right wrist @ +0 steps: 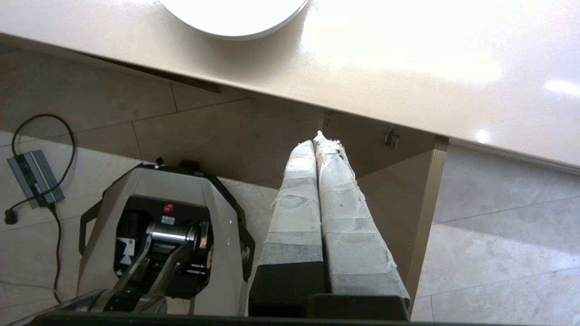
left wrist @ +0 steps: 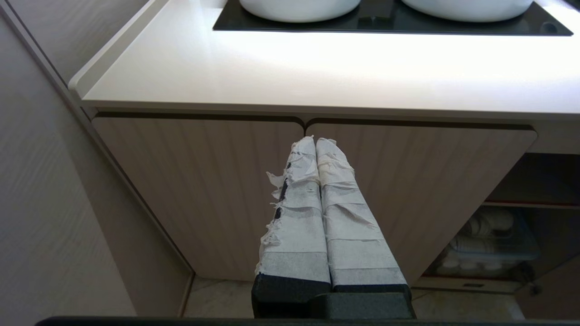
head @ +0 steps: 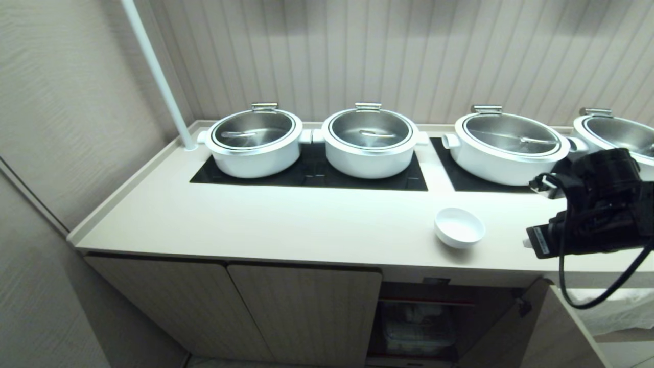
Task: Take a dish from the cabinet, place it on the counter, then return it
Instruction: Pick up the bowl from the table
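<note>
The dish (head: 459, 227), a small plain white bowl, stands upright on the counter (head: 286, 220) near its front edge, right of centre. Its rim also shows in the right wrist view as the dish (right wrist: 233, 18). My right arm (head: 587, 214) hovers to the right of the dish, apart from it. The right gripper (right wrist: 317, 141) is shut and empty, pointing down past the counter edge (right wrist: 408, 68) toward the open cabinet door (right wrist: 408, 199). The cabinet (head: 306, 306) has one compartment (head: 424, 322) open below the dish. My left gripper (left wrist: 315, 142) is shut, parked before the closed doors (left wrist: 204, 190).
Several big white pots with glass lids (head: 254, 140) sit on black cooktop panels (head: 311, 176) at the back. A white pole (head: 158, 76) rises at the counter's left rear. Stacked dishes in a clear box (left wrist: 489, 235) stand in the lower part of the open compartment. My base (right wrist: 163, 235) and a power adapter (right wrist: 34, 179) are on the floor.
</note>
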{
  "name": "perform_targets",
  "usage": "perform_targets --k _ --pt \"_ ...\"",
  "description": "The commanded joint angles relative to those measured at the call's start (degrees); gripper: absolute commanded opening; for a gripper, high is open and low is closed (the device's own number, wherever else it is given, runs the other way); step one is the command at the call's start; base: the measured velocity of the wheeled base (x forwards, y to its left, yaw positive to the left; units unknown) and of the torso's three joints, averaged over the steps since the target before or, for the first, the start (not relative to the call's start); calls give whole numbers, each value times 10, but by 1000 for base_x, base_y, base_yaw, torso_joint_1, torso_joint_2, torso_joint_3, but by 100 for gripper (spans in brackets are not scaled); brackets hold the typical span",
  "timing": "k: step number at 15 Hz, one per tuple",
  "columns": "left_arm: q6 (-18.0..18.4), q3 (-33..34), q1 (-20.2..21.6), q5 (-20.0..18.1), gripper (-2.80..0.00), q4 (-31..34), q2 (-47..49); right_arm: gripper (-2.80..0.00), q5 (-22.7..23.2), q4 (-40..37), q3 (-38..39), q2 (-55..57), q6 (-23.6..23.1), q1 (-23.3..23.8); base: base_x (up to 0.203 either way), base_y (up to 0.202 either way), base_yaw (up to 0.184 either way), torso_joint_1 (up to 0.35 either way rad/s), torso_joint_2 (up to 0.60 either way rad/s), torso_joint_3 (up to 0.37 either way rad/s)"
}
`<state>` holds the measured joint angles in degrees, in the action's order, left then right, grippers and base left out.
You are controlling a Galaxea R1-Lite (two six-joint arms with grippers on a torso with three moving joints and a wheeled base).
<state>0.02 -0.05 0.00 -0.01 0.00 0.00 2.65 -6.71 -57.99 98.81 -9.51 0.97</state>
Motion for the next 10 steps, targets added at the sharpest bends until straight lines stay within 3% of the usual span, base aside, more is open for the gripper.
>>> perform_targets --k 1,5,10 --pt "0 0 0 0 -280 0 0 -280 1 -25 -39 21 -1 2 0 0 0 0 0 0" --pt "0 0 0 0 -280 0 0 -280 1 -96 -115 60 -2 9 0 0 0 0 0 0" --pt "0 0 0 0 -280 0 0 -280 2 -98 -168 107 -36 28 0 0 0 0 0 0"
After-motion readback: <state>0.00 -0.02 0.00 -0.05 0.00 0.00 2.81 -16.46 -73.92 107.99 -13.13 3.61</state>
